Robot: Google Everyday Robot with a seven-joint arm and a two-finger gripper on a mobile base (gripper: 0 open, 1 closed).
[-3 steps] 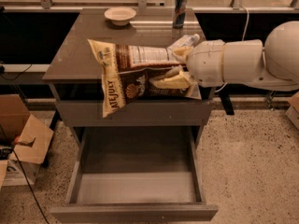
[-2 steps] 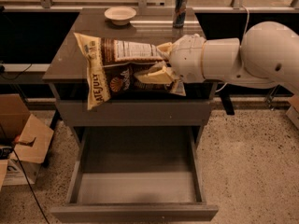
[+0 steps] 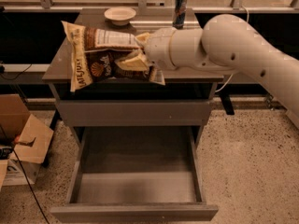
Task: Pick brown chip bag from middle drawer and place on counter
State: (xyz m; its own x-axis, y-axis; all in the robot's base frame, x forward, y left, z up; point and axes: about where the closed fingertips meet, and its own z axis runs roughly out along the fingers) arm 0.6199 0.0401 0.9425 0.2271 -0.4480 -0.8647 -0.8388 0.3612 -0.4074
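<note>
The brown chip bag is dark brown and cream with a cream lettered edge strip on its left. It hangs over the front left part of the counter. My gripper is shut on the bag's right side, with cream fingers pinching it from above and below. The white arm reaches in from the right. The middle drawer stands pulled out below, and its grey floor is bare.
A white bowl and a dark can stand at the back of the counter. A flat grey front panel sits above the open drawer. Cardboard boxes and a cable lie on the floor at left.
My gripper has carried the chip bag to the left and slightly up, further over the counter. The drawer has stayed open.
</note>
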